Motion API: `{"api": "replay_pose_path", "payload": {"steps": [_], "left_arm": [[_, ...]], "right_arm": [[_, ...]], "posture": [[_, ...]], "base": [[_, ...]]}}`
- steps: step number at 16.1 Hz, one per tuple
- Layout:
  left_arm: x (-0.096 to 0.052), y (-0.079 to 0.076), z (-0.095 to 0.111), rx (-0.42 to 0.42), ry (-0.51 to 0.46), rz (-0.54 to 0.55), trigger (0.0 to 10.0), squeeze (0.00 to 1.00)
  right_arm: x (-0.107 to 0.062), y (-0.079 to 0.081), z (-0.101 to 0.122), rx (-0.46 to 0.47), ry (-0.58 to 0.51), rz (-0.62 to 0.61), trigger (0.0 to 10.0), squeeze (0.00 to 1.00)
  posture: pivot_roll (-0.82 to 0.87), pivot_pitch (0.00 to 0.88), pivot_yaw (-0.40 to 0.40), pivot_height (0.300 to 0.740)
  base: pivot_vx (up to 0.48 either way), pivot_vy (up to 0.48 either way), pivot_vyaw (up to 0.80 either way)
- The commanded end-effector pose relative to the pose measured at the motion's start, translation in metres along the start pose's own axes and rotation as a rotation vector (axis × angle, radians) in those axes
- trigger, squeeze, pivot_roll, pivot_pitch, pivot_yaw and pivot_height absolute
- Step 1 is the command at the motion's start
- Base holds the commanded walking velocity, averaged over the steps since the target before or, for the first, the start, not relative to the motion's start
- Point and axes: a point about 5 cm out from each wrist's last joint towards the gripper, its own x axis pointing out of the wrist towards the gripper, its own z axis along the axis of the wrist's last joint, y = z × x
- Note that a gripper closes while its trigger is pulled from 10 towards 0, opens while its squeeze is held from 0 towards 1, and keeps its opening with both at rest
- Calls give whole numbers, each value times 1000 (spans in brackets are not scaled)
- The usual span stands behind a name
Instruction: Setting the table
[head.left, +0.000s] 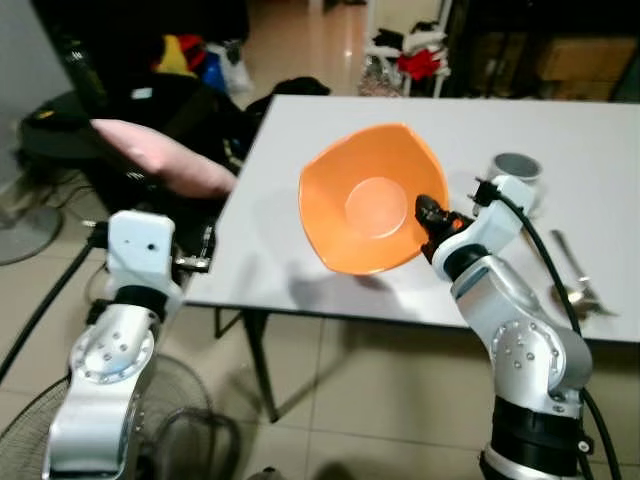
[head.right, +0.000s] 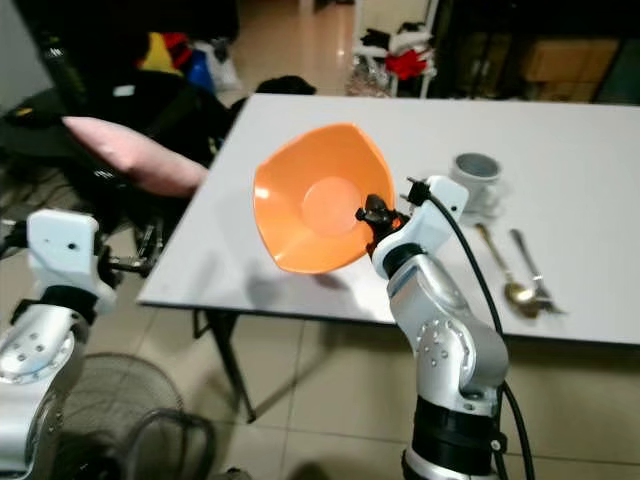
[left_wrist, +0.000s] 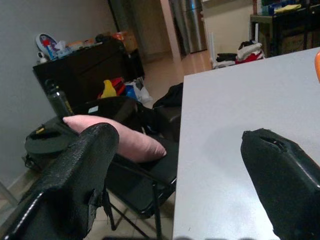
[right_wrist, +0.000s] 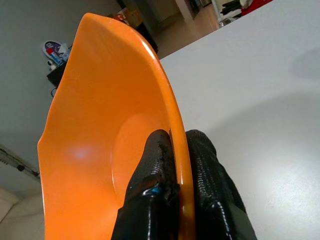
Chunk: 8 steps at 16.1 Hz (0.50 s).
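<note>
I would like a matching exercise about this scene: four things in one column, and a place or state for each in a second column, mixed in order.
Things:
1. orange bowl
2. grey cup
3. spoon
4. pink cushion

Places or states:
a. lies flat on the white table, beside another utensil
b. rests on a dark chair beside the table
c. held tilted by its rim in the right gripper
d. stands upright on the table

Pairs: 1-c, 2-d, 3-a, 4-b

Pink cushion (head.left: 165, 160) on a dark chair (left_wrist: 145, 185), floor fan (head.left: 180, 420), clothes heap (head.left: 410, 55) beyond.
</note>
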Motion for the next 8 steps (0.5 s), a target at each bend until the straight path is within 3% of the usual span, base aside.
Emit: {"api": "replay_pose_path", "payload": {"steps": [1, 4, 6, 8], "left_arm": [[0, -4, 0, 5, 4, -18, 10000, 0], [1, -6, 0, -21, -4, -30, 10000, 0], [1, -6, 1, -38, -3, -40, 10000, 0], [0, -7, -1, -38, 1, -49, 10000, 0]], "right_arm": [[-4, -3, 10, -20, -44, -4, 10000, 0], [-5, -2, 4, 36, -11, 43, 10000, 0], [1, 0, -6, 44, 52, 58, 10000, 0], [6, 2, -8, 39, 73, 71, 10000, 0]], "posture": [[-115, 0, 59, 740], [-117, 0, 58, 740], [-119, 0, 61, 740], [-118, 0, 60, 740]], "base": [[0, 0, 0], [0, 0, 0], [270, 0, 0], [292, 0, -681]]}}
